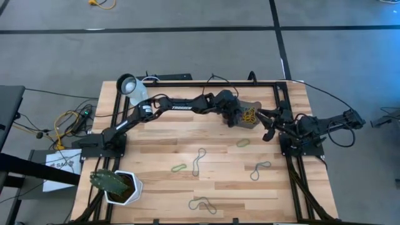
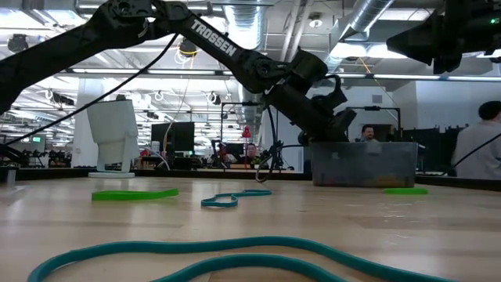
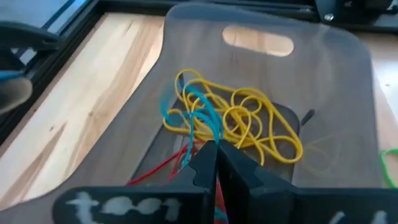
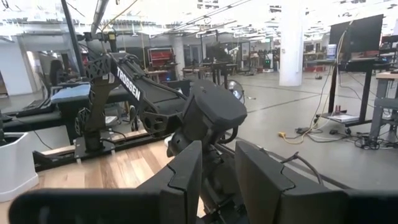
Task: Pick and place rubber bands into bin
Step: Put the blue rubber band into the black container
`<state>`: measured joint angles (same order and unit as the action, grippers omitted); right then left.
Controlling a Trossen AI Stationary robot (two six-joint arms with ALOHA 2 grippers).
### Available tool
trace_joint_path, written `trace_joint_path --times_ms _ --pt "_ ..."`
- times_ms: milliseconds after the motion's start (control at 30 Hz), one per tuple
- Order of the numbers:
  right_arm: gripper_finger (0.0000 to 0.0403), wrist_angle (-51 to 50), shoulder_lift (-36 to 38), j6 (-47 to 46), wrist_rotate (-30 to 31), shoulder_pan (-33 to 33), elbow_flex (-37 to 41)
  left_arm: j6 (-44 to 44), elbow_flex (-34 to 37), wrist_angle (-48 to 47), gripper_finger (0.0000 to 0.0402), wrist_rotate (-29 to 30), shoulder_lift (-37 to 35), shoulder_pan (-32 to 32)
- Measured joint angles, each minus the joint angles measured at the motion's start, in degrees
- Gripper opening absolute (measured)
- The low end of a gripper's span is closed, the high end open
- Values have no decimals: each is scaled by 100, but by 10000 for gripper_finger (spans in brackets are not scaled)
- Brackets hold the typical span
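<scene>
The dark bin [image 1: 250, 114] sits at the table's far right; it shows as a grey box [image 2: 364, 163] in the low view. Inside it lie yellow bands [image 3: 249, 121], a blue band [image 3: 196, 112] and a red band [image 3: 158, 171]. My left gripper [image 1: 235, 117] [image 3: 216, 149] hangs over the bin, shut. My right gripper [image 1: 267, 125] [image 4: 217, 177] waits open just right of the bin, touching nothing. More bands lie flat on the wood: green ones [image 1: 242, 143] [image 1: 179, 167] and grey-teal ones [image 1: 199, 161] [image 1: 259, 169] [image 1: 203, 204]. My left gripper pinches the blue band between its two fingertips, by the end [image 3: 211, 134] that runs into them. The fingers slant down into the bin from above. The rest of the band lies slack over the yellow bands in the bin.
A white lamp [image 1: 132, 87] stands at the far left corner and a white pot with a green plant [image 1: 119, 185] at the near left. A black frame [image 1: 287, 94] runs along the table's far and right edges. Bare wood lies between the loose bands.
</scene>
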<state>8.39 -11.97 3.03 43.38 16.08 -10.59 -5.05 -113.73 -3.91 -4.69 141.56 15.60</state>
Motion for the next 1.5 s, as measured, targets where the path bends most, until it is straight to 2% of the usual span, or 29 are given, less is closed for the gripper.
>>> trace_joint_path --times_ms 267,600,867,1267,1400,1500 --pt "92 21 -2 42 0 2 0 -39 0 -186 0 -93 6 50" --pt "92 92 0 46 -1 0 0 -30 0 367 0 -86 9 46" --pt "92 93 0 46 0 0 0 195 2 135 4 240 11 46" --pt "92 93 0 48 0 -2 0 163 4 76 90 210 15 6" --pt "92 93 -1 60 -1 0 0 -4 7 -41 105 208 -67 -6" --pt "92 49 5 223 -15 34 -29 -41 7 -430 107 200 -383 -6"
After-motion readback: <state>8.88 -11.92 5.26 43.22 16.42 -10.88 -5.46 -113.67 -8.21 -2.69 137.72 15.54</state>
